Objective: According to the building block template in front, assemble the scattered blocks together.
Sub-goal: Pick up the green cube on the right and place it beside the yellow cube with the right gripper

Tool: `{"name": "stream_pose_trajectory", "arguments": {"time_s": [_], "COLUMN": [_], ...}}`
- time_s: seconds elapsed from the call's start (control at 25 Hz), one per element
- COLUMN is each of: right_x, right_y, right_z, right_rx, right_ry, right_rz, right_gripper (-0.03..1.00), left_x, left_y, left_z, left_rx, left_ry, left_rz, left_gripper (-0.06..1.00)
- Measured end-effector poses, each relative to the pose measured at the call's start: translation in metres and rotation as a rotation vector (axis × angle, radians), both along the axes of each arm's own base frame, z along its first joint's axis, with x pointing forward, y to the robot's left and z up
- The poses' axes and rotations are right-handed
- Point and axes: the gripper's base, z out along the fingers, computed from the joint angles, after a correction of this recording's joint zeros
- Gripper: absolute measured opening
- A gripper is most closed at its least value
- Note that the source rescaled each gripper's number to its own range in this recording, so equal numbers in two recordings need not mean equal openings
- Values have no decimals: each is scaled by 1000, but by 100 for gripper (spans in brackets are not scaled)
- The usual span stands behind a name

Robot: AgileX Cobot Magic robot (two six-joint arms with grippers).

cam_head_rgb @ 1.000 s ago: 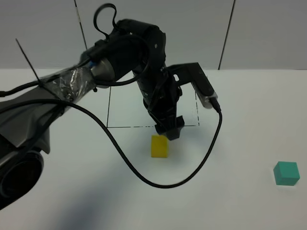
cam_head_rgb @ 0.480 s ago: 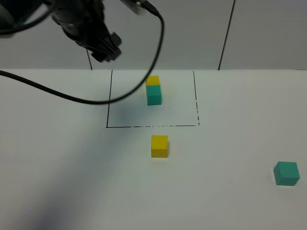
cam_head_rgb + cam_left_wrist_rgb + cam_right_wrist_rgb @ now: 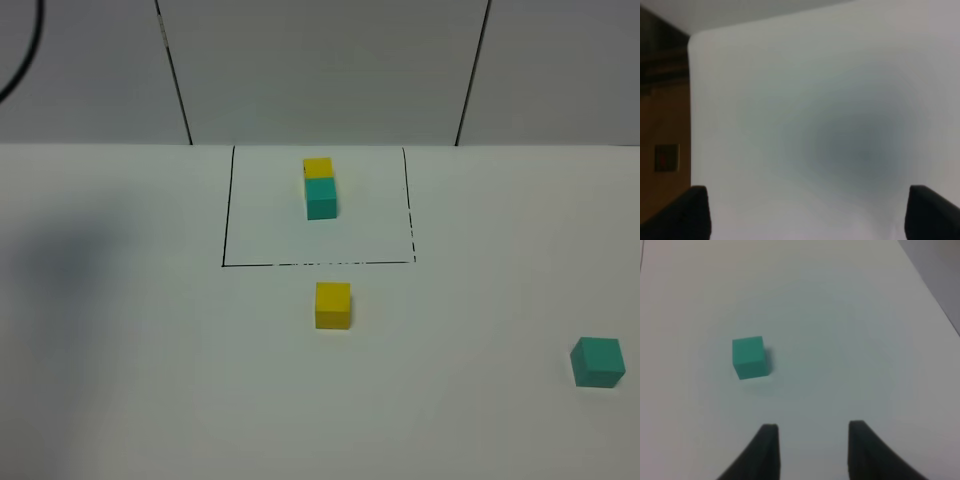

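Yellow-teal template pair [image 3: 320, 187], long axis front-to-back

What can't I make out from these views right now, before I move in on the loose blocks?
- Both arms: outside the exterior high view's edges.
- Loose yellow block and template: absent from both wrist views.
- Left wrist view: blurred; only left end effector tips, cut by the edge.
- Right end effector: cut by the edge; teal block apart from it.

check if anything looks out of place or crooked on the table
Nothing looks damaged or spilled. The loose teal cube sits far off to the right, well apart from the loose yellow cube, which lies just outside the drawn frame. The template pair inside the frame is joined.
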Motion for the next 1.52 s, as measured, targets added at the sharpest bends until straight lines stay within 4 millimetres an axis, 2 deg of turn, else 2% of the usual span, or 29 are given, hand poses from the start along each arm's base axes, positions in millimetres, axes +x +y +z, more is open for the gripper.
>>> {"name": "stream_pose_trajectory", "arguments": {"time_s": [0.08,0.28,0.6,0.92,1.08,1.52], "right_x": [0,0,0,0,0,0], "right_y": [0,0,0,0,0,0], "right_z": [0,0,0,0,0,0], "right_rx": [0,1,1,0,0,1], "right_ry": [0,0,0,0,0,0], "right_rz": [0,-1,-1,0,0,-1], "right_gripper": [0,0,0,0,0,0], "left_x": [-17,-66,-141,-205,-231,-288], "left_y": [5,-10,-27,-35,-39,-45], "left_z": [0,14,12,16,10,-28], "left_rx": [-43,-86,-149,-176,-179,-221], "left_ry": [-31,-121,-275,-414,-431,-439], "left_rz": [12,-61,-181,-217,-238,-280], "left_gripper": [98,98,98,98,98,95]}}
